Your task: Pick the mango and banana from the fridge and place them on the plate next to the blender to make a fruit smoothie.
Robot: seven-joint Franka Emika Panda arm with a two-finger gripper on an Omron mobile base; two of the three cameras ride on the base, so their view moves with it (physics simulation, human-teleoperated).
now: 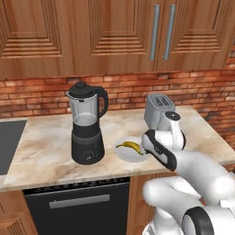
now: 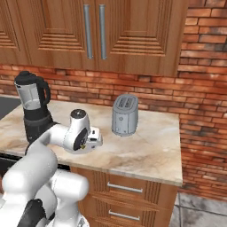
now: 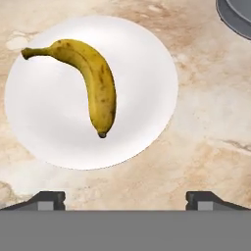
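Banana lies flat on the white plate beside the blender, and your pincer hangs above it, tips wide apart and empty, so lift straight up clear of the surface before turning away for the mango.

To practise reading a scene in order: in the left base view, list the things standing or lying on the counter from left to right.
blender → banana on the plate → toaster
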